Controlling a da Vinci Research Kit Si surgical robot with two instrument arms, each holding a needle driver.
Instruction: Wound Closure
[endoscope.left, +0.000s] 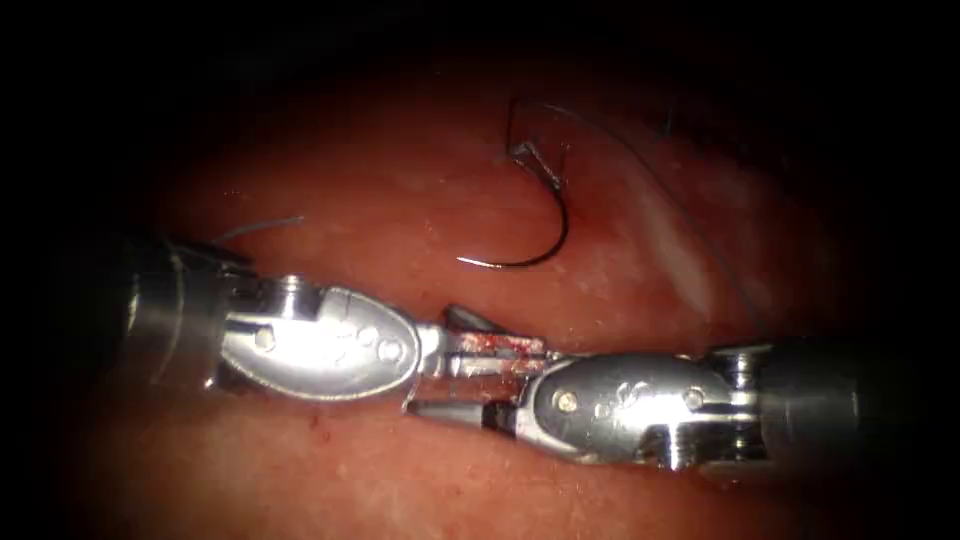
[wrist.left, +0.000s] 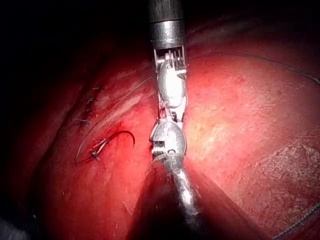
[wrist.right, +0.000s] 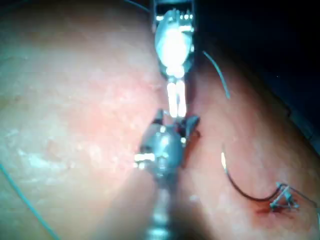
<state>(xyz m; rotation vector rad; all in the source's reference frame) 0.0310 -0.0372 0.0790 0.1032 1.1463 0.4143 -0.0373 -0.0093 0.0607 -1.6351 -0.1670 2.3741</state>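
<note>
Needle (endoscope.left: 548, 215) free on tissue (endoscope.left: 400, 190), thread (endoscope.left: 690, 215) attached | left pincer (endoscope.left: 500, 352) pressed together, empty | right pincer (endoscope.left: 455, 365) spread, empty, straddling it.

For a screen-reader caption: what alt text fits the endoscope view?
A curved needle lies free on the tissue, held by neither tool, its thread trailing off to the right. Below it the left tool and right tool meet tip to tip just above the tissue, the right tool's jaws open around the left tool's tip, which is smeared with red fluid.
</note>
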